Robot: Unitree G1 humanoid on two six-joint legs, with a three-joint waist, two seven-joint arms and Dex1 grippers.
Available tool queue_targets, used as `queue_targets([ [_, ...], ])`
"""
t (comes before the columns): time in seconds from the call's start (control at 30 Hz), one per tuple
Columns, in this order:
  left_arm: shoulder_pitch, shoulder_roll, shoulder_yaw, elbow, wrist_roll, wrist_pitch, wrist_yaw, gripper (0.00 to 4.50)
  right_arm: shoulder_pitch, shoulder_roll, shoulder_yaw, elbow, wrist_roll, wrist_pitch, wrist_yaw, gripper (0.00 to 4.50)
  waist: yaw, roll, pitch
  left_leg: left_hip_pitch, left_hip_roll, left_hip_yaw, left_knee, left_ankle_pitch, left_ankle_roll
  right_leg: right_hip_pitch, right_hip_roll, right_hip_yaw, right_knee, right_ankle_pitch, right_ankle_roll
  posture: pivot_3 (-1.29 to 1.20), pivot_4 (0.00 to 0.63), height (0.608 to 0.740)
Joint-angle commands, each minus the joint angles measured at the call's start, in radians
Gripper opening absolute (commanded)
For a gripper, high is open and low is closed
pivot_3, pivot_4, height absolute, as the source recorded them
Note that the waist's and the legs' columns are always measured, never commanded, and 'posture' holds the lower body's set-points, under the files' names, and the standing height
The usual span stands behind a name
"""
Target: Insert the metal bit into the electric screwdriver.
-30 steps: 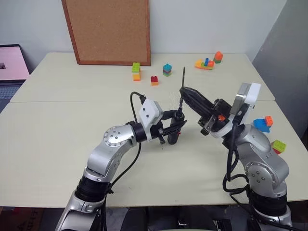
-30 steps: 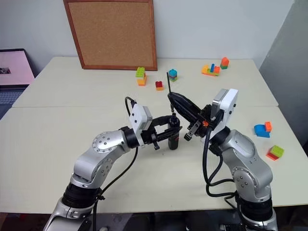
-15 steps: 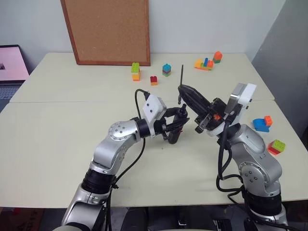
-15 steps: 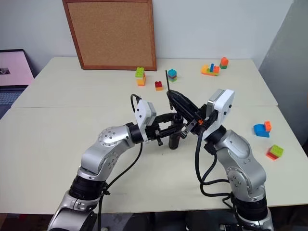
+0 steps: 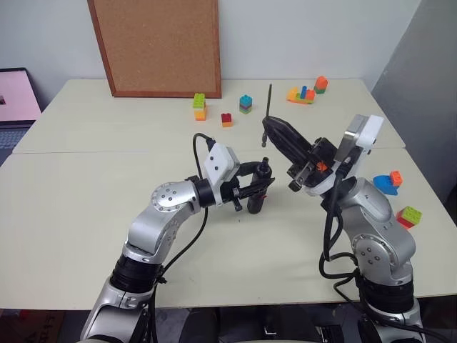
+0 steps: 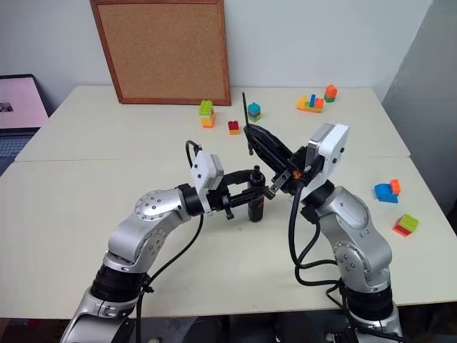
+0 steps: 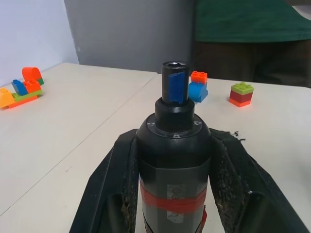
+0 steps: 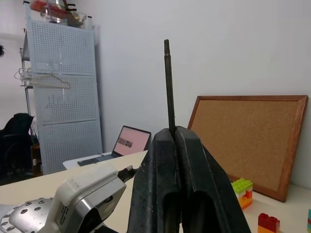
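Thin dark metal bit [image 8: 168, 87] is held upright just above the upright black, red-banded electric screwdriver [image 7: 173, 160].

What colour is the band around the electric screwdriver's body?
Red; the electric screwdriver shows it best in the left wrist view.

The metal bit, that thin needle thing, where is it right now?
The metal bit sticks up from the shut right gripper, held just above the electric screwdriver.

You can see the metal bit's [image 8: 168, 87] lower end: it pokes out below the right gripper's [image 8: 175, 135] pressed-together fingers. The electric screwdriver's [image 7: 173, 160] rear is cut off below the left gripper's [image 7: 173, 145] fingers.
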State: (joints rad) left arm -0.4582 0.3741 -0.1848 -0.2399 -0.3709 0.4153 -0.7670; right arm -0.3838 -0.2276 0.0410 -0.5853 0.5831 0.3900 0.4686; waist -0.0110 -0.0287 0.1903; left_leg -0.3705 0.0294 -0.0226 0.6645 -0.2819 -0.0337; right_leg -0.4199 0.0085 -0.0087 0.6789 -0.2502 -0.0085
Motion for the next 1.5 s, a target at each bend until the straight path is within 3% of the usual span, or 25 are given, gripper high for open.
queue_targets([
  [0.03,0.001,0.010,0.029,-0.033,0.008,-0.007,0.020,1.64,-0.006,-0.002,-0.014,-0.013,0.022,-0.023,0.014,0.00,0.000,0.000,0.000,0.000,0.000,0.000,0.000,0.000,0.000,0.000,0.000,0.000,0.000,0.000,0.000,0.00,0.150,0.740],
  [1.5,0.008,0.023,0.025,-0.005,0.015,-0.035,0.007,1.64,0.066,0.008,0.015,0.067,-0.010,-0.065,0.050,0.00,-0.018,0.000,0.000,0.001,0.000,0.000,-0.001,0.000,0.000,0.000,0.000,0.000,0.000,0.000,0.000,0.00,0.150,0.740],
])
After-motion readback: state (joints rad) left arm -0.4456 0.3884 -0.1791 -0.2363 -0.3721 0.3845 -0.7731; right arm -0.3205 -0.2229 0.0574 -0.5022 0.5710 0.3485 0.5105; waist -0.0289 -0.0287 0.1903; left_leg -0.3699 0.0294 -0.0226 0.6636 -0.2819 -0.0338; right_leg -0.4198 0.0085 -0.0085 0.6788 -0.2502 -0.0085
